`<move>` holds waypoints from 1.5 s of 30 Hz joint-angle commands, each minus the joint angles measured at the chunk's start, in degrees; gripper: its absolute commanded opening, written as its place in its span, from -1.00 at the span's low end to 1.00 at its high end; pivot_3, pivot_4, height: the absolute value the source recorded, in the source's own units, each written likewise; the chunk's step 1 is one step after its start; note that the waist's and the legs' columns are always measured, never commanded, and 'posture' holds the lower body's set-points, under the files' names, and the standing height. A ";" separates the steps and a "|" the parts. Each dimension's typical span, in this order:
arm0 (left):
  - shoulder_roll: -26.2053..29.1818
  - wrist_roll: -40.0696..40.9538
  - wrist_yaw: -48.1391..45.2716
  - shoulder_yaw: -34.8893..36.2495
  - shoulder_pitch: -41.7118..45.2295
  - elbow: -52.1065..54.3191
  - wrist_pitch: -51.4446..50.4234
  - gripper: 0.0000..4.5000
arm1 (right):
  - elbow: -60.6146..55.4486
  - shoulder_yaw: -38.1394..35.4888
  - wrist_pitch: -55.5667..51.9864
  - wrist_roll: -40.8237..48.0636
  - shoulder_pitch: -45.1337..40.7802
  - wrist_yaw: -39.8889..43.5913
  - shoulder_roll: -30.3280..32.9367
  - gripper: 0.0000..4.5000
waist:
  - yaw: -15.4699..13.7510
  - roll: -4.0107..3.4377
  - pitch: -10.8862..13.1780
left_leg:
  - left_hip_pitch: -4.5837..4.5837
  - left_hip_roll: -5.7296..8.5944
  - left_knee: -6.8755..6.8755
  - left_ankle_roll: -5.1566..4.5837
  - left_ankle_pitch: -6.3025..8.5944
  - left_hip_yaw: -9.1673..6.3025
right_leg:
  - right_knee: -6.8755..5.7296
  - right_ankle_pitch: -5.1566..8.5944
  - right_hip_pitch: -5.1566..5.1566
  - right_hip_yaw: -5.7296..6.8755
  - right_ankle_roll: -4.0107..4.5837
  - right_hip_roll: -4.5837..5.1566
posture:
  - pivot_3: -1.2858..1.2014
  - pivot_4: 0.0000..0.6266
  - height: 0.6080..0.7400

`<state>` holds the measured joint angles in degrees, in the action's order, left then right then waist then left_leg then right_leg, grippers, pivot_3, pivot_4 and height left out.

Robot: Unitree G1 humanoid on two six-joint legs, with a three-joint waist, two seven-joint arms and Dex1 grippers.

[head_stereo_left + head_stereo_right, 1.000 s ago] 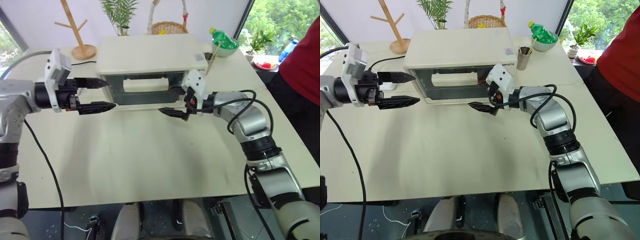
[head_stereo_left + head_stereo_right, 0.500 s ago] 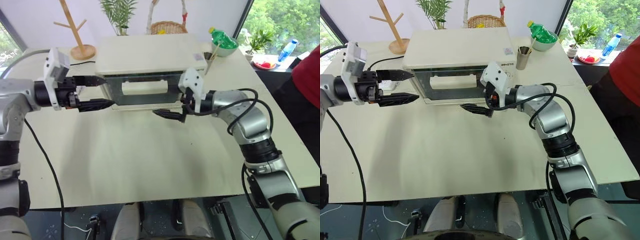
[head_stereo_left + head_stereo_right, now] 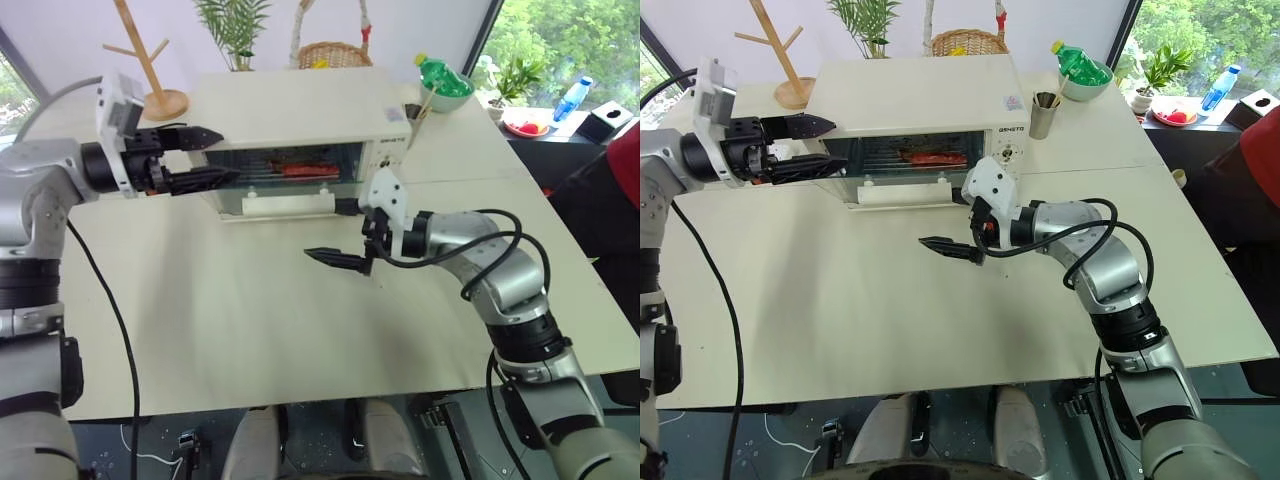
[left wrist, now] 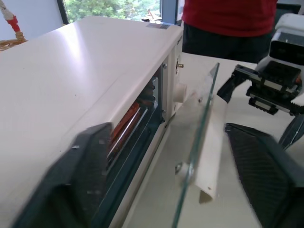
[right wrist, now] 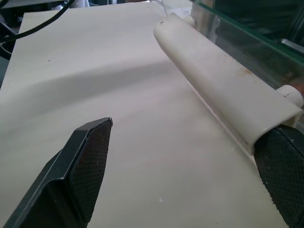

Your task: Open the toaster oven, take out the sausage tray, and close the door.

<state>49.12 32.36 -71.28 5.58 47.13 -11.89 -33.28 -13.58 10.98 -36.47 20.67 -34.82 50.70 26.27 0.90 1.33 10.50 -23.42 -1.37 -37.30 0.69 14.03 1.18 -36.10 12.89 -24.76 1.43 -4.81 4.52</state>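
Right end effector point(image 3: 342, 235) spread wide, holding nothing, hanging over the bench point(image 3: 250, 320) just in front of the toaster oven point(image 3: 300, 130), at the right end of the door point(image 3: 285, 203). One finger point(image 5: 280, 166) sits at the tip of the cream bar handle point(image 5: 223, 102); contact or a thin gap, I cannot tell. The other finger point(image 5: 80, 161) is out over bare bench, away from the oven.

Left end effector point(image 3: 805, 145) level at the oven's front left corner, its fingers parted. The upper one lies along the top edge, the lower one across the mouth of the opening. It holds nothing that I can make out.

Hard to read: the sausage tray point(image 3: 300, 169) shows as a red-brown strip behind the rack wires inside the oven, its edges and full length hidden. The door's glass is nearly invisible from the head views; from the left wrist it shows tilted part-way out from the oven point(image 4: 199, 137), bottom hinge hidden.

Room: wide bare bench in front of the oven. A metal cup point(image 3: 1044, 115) stands just beside the oven's right rear corner, a wooden stand point(image 3: 160, 75) behind its left corner. A person in red point(image 3: 620, 190) stands well to the right of the oven, cut off by the frame.

Tray lies inside the oven, behind the door, between my two end effectors and deeper in than either.
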 commanded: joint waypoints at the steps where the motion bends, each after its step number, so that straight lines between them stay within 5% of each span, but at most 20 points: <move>1: -0.13 -1.53 -1.05 -0.71 1.68 -0.84 1.38 -0.08 | -4.71 -0.37 -0.39 1.66 1.37 -0.74 -0.37 1.00 | -0.11 0.00 0.00 | 0.00 0.00 0.00 0.00 0.00 0.00 | 0.00 0.00 0.01 0.00 0.00 0.00 | 0.03 -0.52 1.00; 5: -0.85 -5.48 -2.53 -3.46 2.38 -3.56 5.36 -0.97 | -6.15 -0.80 -1.75 2.24 2.72 -2.29 -0.54 1.00 | -0.12 0.00 0.00 | 0.00 0.00 -0.02 0.00 0.00 0.00 | 0.00 0.00 0.01 0.00 0.00 0.00 | 0.03 -0.52 1.00; 17: -2.99 -13.83 -5.25 -8.05 3.13 -9.38 15.66 -0.97 | -7.69 -1.50 -1.82 1.96 3.83 -4.40 0.42 1.00 | -0.21 0.00 0.00 | 0.00 0.00 -0.05 0.00 0.00 0.00 | -0.01 0.00 0.01 0.00 0.00 0.00 | 0.03 -0.52 1.00; 31: -4.83 -13.07 -5.25 -7.41 1.23 -6.58 13.12 -0.97 | -14.91 -7.47 -5.81 3.64 10.39 -5.53 9.19 1.00 | -0.29 0.01 -0.01 | -0.01 0.01 -0.08 0.00 0.00 -0.01 | 0.00 0.00 0.03 0.00 0.00 0.01 | 0.03 -0.52 1.00; 38: -5.23 -10.64 -3.53 -6.26 -4.62 0.28 8.93 -0.97 | -24.35 -16.52 -9.62 9.20 18.09 -3.86 17.74 1.00 | -0.32 0.02 -0.01 | -0.01 0.01 -0.08 0.00 0.00 -0.01 | 0.01 0.00 0.06 0.00 -0.01 0.04 | 0.03 -0.52 1.00; 45: -6.34 -8.33 0.34 -4.82 -11.02 7.01 4.82 -0.97 | -25.82 -21.26 -11.76 13.83 17.18 -4.15 21.68 1.00 | -0.45 0.03 -0.01 | 0.02 -0.02 -0.17 0.00 0.00 -0.01 | 0.04 0.01 0.13 -0.01 0.00 0.05 | 0.03 -0.52 1.00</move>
<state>43.12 22.52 -71.90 -0.73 36.29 -7.45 -27.66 -37.62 -8.32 -48.16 32.91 -16.48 46.57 47.23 0.45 1.35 10.49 -23.39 -1.39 -37.48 0.69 14.03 1.16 -36.06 12.90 -24.62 1.42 -4.81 4.57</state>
